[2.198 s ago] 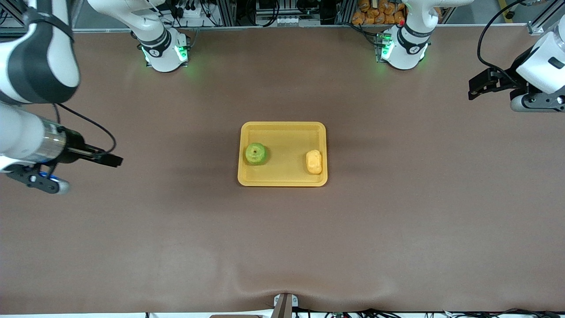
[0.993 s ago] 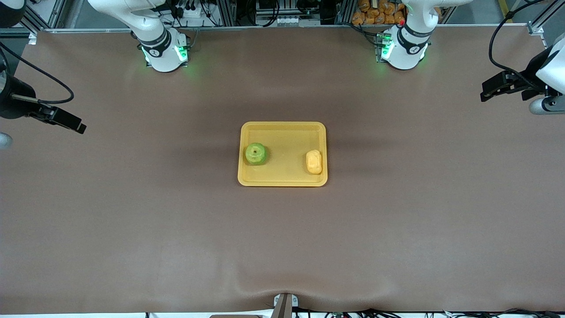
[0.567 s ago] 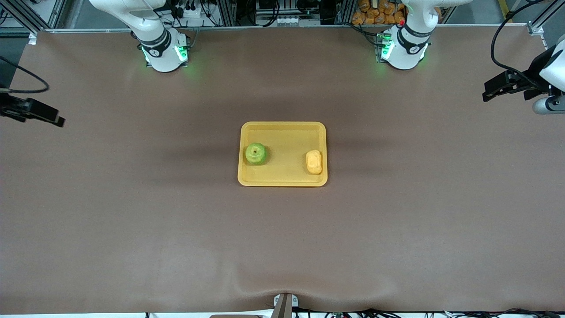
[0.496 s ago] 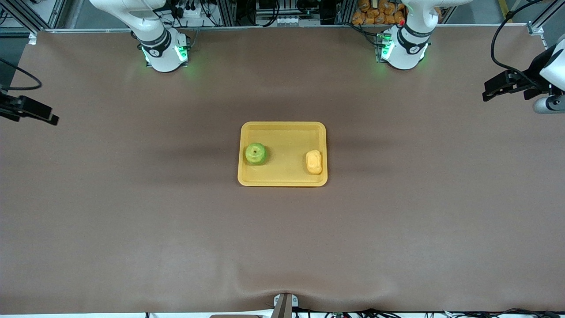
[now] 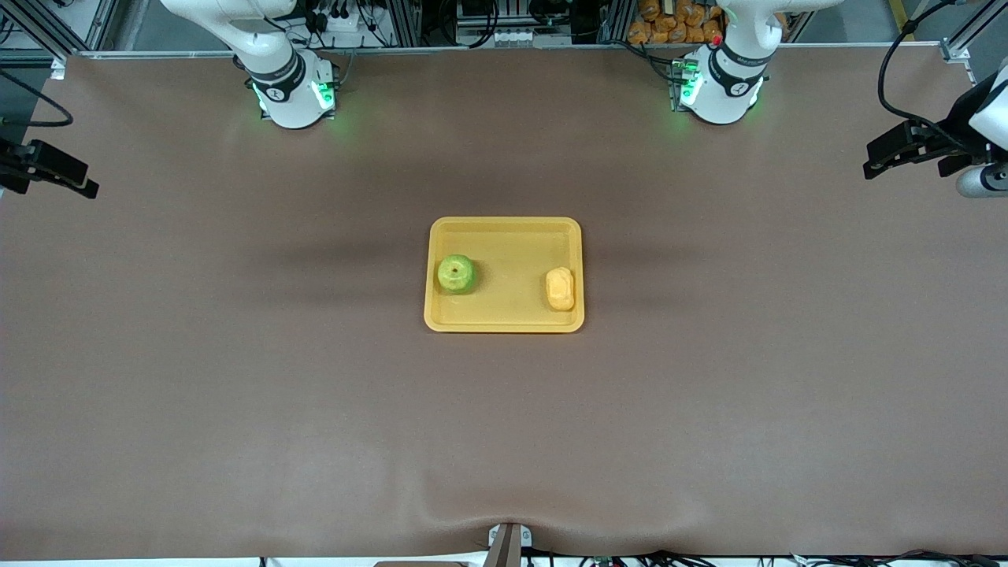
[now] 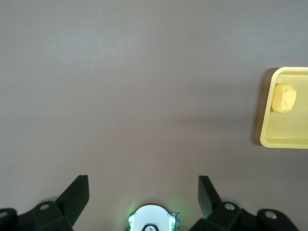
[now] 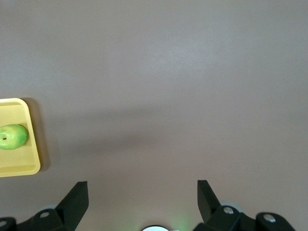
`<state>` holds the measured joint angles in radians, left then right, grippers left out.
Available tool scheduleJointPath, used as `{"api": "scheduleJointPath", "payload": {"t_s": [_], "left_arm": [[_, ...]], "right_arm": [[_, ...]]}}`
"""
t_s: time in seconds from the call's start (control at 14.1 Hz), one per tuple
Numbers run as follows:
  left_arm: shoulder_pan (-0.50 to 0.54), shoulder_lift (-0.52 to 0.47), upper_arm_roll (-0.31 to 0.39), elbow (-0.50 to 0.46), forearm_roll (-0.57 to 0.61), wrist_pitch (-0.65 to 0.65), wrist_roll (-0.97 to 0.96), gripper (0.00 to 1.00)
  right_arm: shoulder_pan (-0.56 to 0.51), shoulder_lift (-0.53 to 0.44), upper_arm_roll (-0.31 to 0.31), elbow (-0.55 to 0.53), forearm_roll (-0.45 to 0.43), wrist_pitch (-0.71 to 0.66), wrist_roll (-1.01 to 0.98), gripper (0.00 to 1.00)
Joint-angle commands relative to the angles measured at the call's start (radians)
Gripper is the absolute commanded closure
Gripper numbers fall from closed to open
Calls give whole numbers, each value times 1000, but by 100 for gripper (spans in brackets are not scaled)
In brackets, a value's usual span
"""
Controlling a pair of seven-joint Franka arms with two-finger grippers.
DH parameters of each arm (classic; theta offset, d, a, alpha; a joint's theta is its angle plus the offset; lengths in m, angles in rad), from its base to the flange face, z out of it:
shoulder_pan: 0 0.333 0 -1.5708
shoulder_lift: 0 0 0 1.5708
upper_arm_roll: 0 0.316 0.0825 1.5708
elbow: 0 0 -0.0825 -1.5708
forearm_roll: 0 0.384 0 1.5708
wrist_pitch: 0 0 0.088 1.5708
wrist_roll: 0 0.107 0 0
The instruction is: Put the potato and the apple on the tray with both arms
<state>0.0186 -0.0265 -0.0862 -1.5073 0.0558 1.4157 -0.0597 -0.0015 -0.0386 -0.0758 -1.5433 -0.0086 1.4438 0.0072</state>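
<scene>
Green apple [image 5: 456, 273] and potato [image 5: 560, 288] sit on the tray [image 5: 504, 228]; park your left tool [image 5: 886, 150] and right tool [image 5: 67, 177], both spread apart and empty, over the tabletop [image 5: 504, 441] ends.

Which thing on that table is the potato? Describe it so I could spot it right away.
In the middle of the brown table lies a flat yellow-orange tray. The potato lies in it at the end toward the left arm's side, close to the rim. It is a lumpy oblong yellow-orange piece, unlike the round green apple at the tray's other end.
</scene>
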Motion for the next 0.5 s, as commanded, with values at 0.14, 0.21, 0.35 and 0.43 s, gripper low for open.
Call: {"api": "scheduleJointPath", "payload": {"t_s": [0.14, 0.21, 0.35, 0.43], "left_arm": [[7, -10, -4, 4, -19, 0, 6, 0], [7, -10, -4, 4, -17, 0, 6, 0], [7, -10, -4, 4, -19, 0, 8, 0], [7, -10, -4, 4, -19, 0, 9, 0]], "right_arm": [[-19, -32, 18, -34, -45, 29, -21, 0], [-12, -32, 19, -31, -41, 29, -21, 0], [-11, -30, 22, -31, -34, 27, -20, 0], [-12, -30, 21, -31, -34, 23, -20, 0]]}}
